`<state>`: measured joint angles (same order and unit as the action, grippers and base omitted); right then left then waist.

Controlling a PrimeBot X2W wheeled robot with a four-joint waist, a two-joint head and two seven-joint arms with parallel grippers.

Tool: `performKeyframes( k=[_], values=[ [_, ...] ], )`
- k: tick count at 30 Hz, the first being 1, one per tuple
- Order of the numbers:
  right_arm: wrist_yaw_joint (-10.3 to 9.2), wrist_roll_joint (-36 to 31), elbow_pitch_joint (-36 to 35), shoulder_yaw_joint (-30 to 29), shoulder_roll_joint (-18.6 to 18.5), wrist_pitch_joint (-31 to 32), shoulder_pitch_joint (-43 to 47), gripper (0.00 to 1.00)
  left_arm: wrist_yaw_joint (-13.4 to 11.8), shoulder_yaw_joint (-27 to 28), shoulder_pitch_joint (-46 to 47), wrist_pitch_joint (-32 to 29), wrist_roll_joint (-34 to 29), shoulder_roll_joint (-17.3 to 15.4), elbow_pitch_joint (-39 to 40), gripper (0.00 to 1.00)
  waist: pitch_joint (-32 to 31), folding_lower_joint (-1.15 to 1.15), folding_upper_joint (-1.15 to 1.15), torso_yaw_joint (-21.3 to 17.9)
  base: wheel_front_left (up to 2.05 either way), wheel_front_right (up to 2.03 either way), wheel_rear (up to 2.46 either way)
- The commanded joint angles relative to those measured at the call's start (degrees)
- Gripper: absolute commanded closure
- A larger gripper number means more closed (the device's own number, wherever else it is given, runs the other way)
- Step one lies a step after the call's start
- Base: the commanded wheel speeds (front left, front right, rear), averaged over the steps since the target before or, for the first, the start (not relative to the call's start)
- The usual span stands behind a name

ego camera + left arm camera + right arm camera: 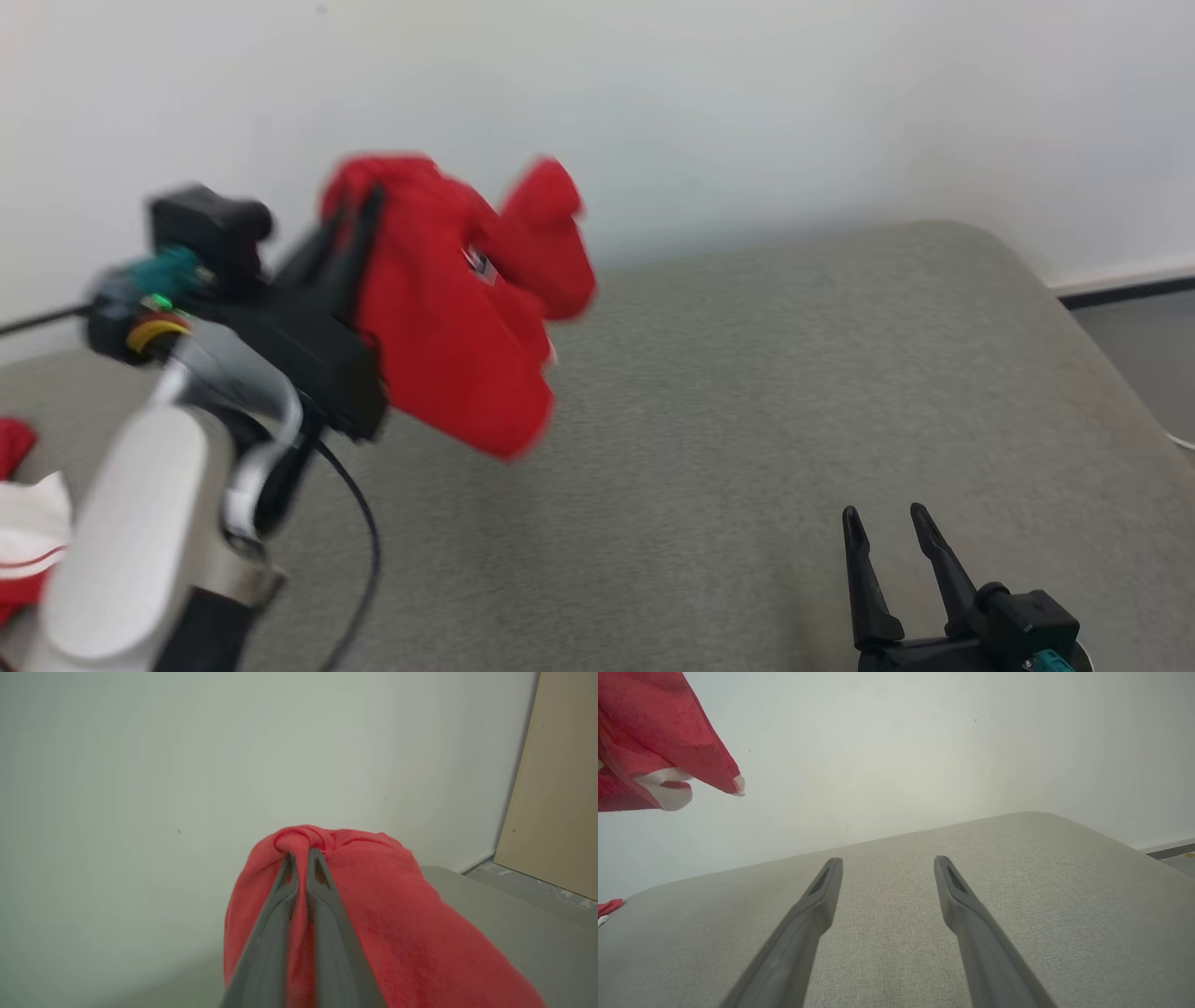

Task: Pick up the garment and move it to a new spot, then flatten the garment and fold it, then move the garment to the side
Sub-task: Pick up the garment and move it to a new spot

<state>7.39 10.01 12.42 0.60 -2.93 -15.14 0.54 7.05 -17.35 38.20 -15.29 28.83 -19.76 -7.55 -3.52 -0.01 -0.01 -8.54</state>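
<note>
A red garment (448, 308) with white trim hangs in the air above the left part of the grey padded surface (747, 420). My left gripper (359, 210) is shut on its upper fold. In the left wrist view the two fingers pinch the red cloth (373, 924) at the gripper tip (301, 856), and the cloth drapes down around them. The same garment (658, 742) hangs at the upper left of the right wrist view. My right gripper (885, 518) stands open low at the front right, nothing between its fingers (822, 891).
More red and white cloth (23, 523) lies at the left edge of the surface. A white wall (653, 93) rises behind. The surface's rounded right edge (1102, 336) drops to the floor, with a beige panel (556, 788) beyond.
</note>
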Motion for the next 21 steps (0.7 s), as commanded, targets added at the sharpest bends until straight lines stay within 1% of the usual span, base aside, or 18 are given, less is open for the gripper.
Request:
performKeyframes(
  k=[1,4,7,10,13,14,15,16,18,21],
  values=[
    [0.19,-0.11,-0.01,-0.10,0.09,-0.02,-0.06,0.00,-0.20,-0.58,-1.79,0.30,0.97,1.19,-0.87,1.00,0.43,0.01,0.01,-6.62,0.00,0.00,0.00],
    [0.19,0.29,0.16,0.39,0.09,-0.02,-0.51,0.00,-0.71,-1.73,-4.45,2.47,1.00,3.63,-4.23,1.00,1.23,0.01,0.01,-9.31,0.00,0.00,0.00],
    [0.19,0.60,0.26,0.55,0.08,-0.02,-0.93,0.00,-0.95,-3.68,-6.97,5.03,0.52,6.41,-9.46,1.00,1.98,0.01,0.01,-11.11,0.00,0.00,0.00],
    [0.19,0.79,0.31,0.48,0.09,-0.02,-1.00,0.00,-0.87,-6.01,-8.42,7.38,-0.19,8.84,-15.43,1.00,2.44,0.01,0.01,-11.65,0.00,0.00,0.00],
    [0.19,0.82,0.44,0.31,0.10,-0.02,-1.08,0.00,-1.24,-7.90,-9.16,9.30,-1.18,11.24,-21.95,1.00,2.65,0.01,0.01,-11.33,0.00,0.00,0.00],
    [0.19,0.96,0.48,0.37,0.10,-0.02,-1.27,0.00,-1.46,-8.24,-9.24,9.92,-1.32,11.89,-24.08,0.76,2.67,0.01,0.01,-11.07,0.00,0.00,0.00],
    [0.19,1.13,0.45,0.40,0.10,-0.02,-1.41,0.00,-1.65,-8.85,-9.14,10.72,-2.09,12.27,-26.14,0.23,2.68,0.01,0.01,-10.66,0.00,0.00,0.00],
    [0.19,1.22,0.39,0.60,0.10,-0.01,-1.51,0.00,-1.99,-9.15,-8.99,11.47,-2.28,12.80,-27.90,0.00,2.64,0.01,0.01,-10.27,0.00,0.00,0.00],
    [0.19,1.57,0.40,0.55,0.08,-0.01,-1.40,0.00,-1.98,-9.94,-8.73,12.68,-2.38,13.96,-30.87,0.00,2.52,0.01,0.01,-9.06,0.00,0.00,0.00],
    [0.19,1.66,0.47,0.42,0.08,-0.02,-0.93,0.00,-1.78,-10.01,-8.69,14.84,-1.09,15.07,-33.20,0.00,2.34,0.01,0.01,-6.81,0.00,0.00,0.00]
  ],
)
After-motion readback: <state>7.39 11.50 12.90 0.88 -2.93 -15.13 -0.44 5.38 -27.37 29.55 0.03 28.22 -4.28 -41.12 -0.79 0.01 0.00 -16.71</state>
